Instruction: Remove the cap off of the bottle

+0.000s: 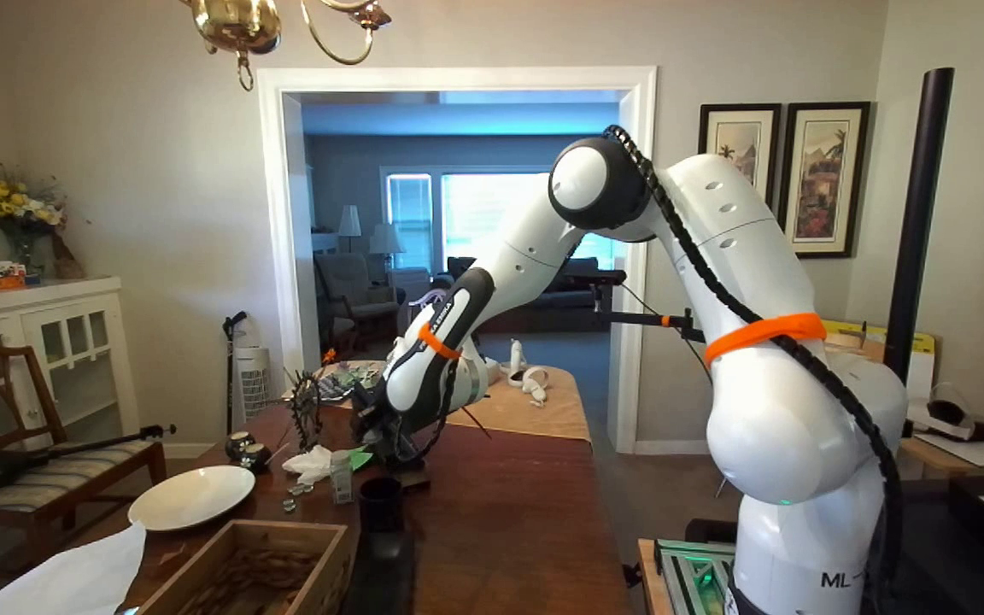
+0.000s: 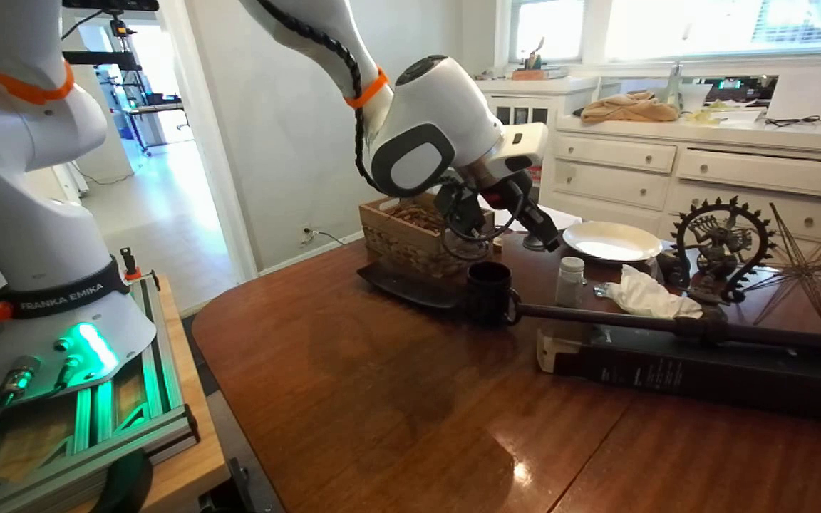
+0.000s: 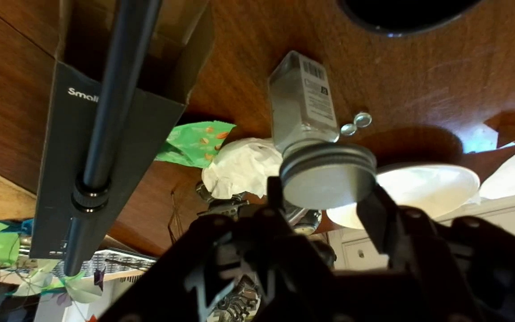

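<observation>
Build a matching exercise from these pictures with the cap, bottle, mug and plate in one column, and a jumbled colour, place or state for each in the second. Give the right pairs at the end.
Things
1. cap
2. bottle
3. mug
4. plate

Colour, place or state
A. black, with a handle
B. white, wide and shallow
C. held in the claw
D. clear, standing upright on the table

Right pairs: 1-C, 2-D, 3-A, 4-B

Bottle (image 3: 302, 100), plate (image 2: 613, 242), box (image 2: 710, 376) on table (image 2: 396, 392)
</observation>
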`<state>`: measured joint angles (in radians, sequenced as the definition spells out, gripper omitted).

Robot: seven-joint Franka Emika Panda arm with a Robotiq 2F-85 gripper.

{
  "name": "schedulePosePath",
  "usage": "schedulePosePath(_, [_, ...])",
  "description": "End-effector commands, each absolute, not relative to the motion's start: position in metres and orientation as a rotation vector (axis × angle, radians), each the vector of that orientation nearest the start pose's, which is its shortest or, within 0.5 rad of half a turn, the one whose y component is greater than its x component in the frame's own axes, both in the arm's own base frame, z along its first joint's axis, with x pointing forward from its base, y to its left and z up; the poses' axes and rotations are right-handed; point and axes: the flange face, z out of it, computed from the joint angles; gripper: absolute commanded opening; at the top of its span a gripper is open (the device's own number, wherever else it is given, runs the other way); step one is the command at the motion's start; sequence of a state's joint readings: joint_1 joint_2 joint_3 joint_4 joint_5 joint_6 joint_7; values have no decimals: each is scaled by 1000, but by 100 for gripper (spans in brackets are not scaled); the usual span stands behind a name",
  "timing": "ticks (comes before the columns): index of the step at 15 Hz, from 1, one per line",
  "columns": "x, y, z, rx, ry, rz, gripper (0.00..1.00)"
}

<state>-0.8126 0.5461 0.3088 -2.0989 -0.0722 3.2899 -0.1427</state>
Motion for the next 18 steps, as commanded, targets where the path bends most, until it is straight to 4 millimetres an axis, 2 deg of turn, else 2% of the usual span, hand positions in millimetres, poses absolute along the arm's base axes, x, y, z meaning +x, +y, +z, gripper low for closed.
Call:
schedulePosePath(1, [519,-305,250,-3011,544,-971,20])
schedulePosePath(4, [499,-308,245,-3005,527,-916,20])
schedulePosePath(13, [437,-337,225,-3001,454,-780,20])
schedulePosePath(18, [405,-350,215,-3028,269,-787,20])
